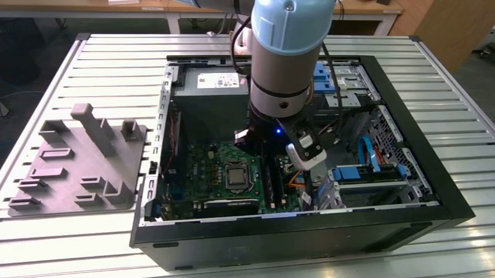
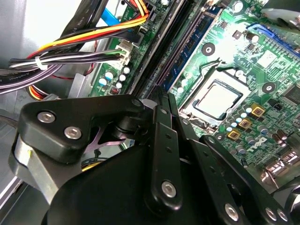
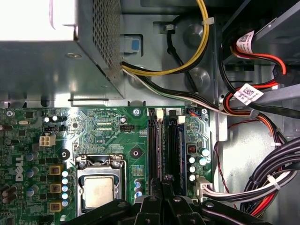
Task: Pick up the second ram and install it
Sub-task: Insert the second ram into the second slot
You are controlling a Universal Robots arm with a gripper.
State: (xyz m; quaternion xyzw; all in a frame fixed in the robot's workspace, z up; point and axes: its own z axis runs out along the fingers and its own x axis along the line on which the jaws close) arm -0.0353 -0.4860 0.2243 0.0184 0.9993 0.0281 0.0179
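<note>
Closest to you in the first wrist view, the gripper [image 3: 164,183] has its black fingers [image 3: 149,202] drawn together to a narrow point. I cannot tell whether anything thin is pinched between them. That point sits right at the near end of the two memory slots, in line with their length. Judging by that, the tool is set there to work straight down on a stick rather than to reach for one.

A long dark stick with a row of chips, which I take for the second ram [image 3: 176,145], stands on edge in the slot just beyond the tip. I cannot tell it for certain from its neighbour, nor whether it is fully seated. The second wrist view shows the same stick running away from the closed tip.

Beside the slots lies the green motherboard [image 3: 108,126] with its processor socket [image 3: 98,192]. Bundled cables [image 3: 262,183] are tied off to the far side, clear of the slots.

Further out, the exterior view shows the arm [image 1: 282,52] reaching down into the open computer case [image 1: 309,231]. The case lies flat on a slatted metal table [image 1: 116,58], with a grey holder block [image 1: 85,162] well apart on the exterior view's left. Behind the table stand wooden benches [image 1: 363,8].
</note>
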